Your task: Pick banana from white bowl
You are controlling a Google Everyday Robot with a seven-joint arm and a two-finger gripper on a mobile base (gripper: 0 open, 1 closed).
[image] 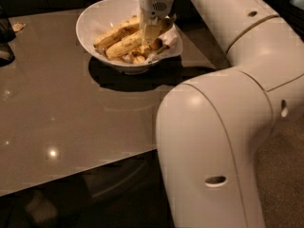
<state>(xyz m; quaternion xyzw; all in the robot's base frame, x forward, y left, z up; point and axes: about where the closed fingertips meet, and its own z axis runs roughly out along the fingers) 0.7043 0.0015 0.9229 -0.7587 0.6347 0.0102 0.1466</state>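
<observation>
The white bowl [95,20] stands at the far middle of the brown table. In it lie two whole bananas side by side and some short pieces. The longer banana [122,45], yellow with brown speckles, lies nearer the front, running from lower left to upper right. The other whole banana [113,33] lies just behind it. My gripper [151,38] reaches straight down into the right part of the bowl, at the right end of the longer banana, and partly hides that end. Crumpled white paper [172,38] sits at the bowl's right rim.
My arm's large white shell [213,141] fills the right side and overhangs the table's near right corner. A dark object [4,37] stands at the far left edge, with a small scrap [18,26] beside it. The table's front edge [71,175] runs across the lower left.
</observation>
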